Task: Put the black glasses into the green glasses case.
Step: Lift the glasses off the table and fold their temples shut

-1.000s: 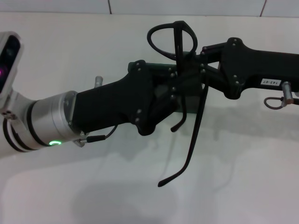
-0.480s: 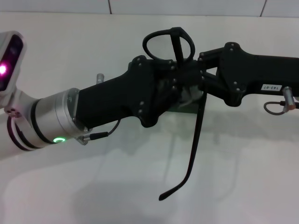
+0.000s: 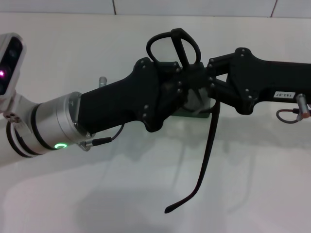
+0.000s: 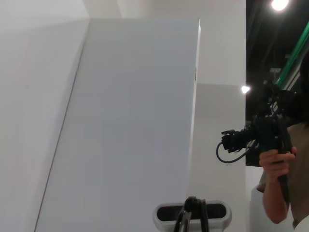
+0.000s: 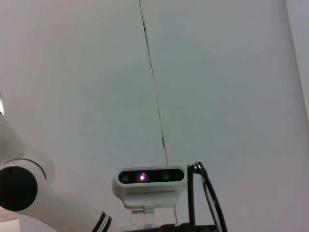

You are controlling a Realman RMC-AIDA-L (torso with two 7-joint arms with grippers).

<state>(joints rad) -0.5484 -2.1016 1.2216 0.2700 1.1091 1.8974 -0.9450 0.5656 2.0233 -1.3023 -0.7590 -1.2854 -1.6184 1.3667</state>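
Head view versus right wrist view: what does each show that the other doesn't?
Only the head view shows both hands, left hand and right hand, meeting at the black glasses above the white table, one temple arm hanging down, and a sliver of the green glasses case beneath. Only the right wrist view shows the left wrist camera against a blank wall. Both show the glasses.

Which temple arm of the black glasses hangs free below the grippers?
The long temple arm of the black glasses, trailing down beside the right gripper; the other is hidden behind the left gripper.
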